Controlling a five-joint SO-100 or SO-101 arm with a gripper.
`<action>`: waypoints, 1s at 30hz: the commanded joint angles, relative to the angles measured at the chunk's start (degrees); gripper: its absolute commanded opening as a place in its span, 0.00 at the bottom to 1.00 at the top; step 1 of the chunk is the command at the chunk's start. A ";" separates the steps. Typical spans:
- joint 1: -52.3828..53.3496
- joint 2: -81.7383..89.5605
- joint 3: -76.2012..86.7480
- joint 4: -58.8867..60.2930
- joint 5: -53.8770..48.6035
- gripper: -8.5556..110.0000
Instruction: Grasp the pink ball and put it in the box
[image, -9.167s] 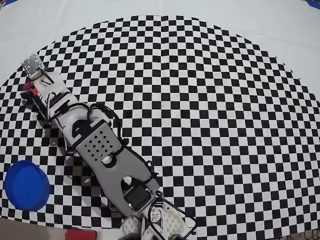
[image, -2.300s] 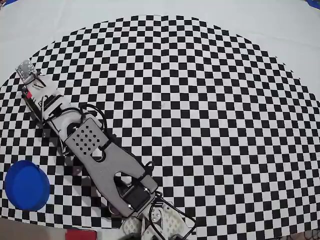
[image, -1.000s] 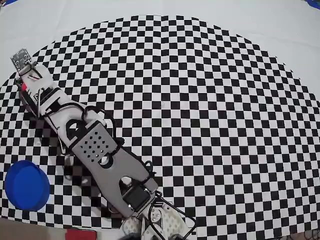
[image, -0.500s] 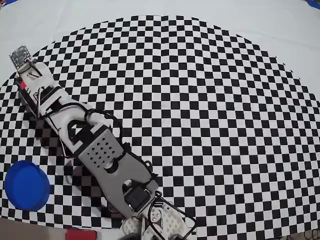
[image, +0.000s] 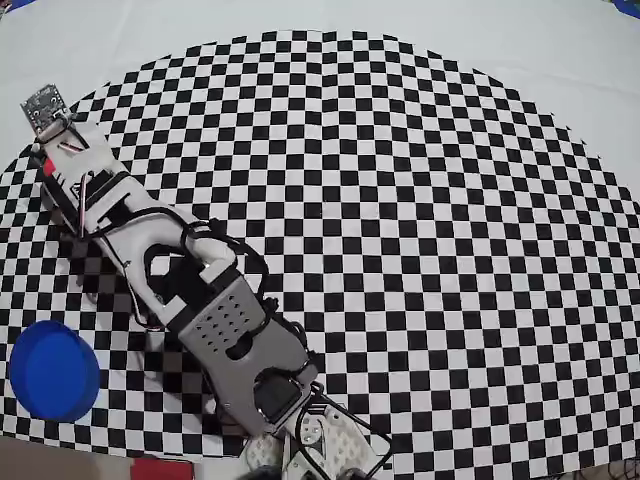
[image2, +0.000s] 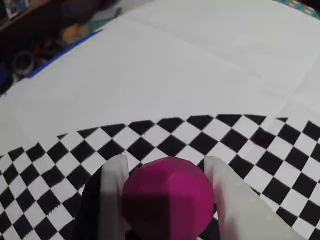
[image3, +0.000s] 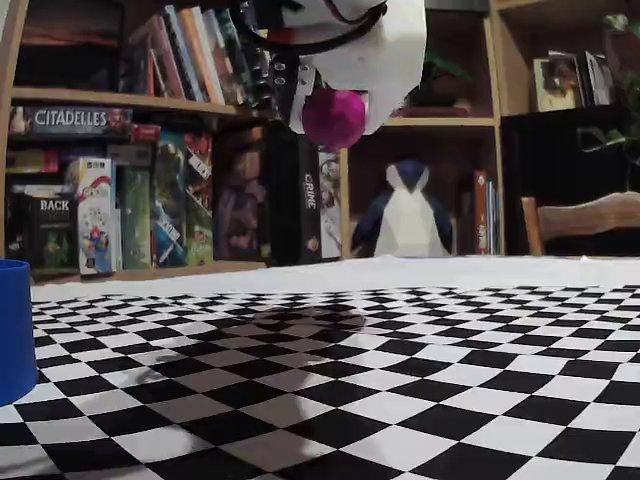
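The pink ball (image2: 169, 199) is faceted and magenta. It sits between the two white fingers (image2: 114, 200) of my gripper (image2: 165, 172), which is shut on it. In the fixed view the ball (image3: 334, 117) hangs high above the checkered mat, held by the gripper (image3: 338, 95). In the overhead view the arm reaches from the bottom edge to the upper left and the gripper (image: 315, 450) hides the ball. The box is a blue round container (image: 53, 370) at the mat's lower left, also at the left edge of the fixed view (image3: 14, 330), well left of the gripper.
A black-and-white checkered mat (image: 420, 220) covers a white table. Bookshelves with board games (image3: 100, 180), a stuffed penguin (image3: 408, 215) and a chair (image3: 585, 225) stand behind the table. A red object (image: 160, 468) lies at the overhead view's bottom edge.
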 joint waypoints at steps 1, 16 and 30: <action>0.53 6.86 1.41 0.00 0.44 0.07; 1.23 17.93 11.69 -0.26 0.44 0.07; 1.58 28.04 20.57 -0.26 0.44 0.07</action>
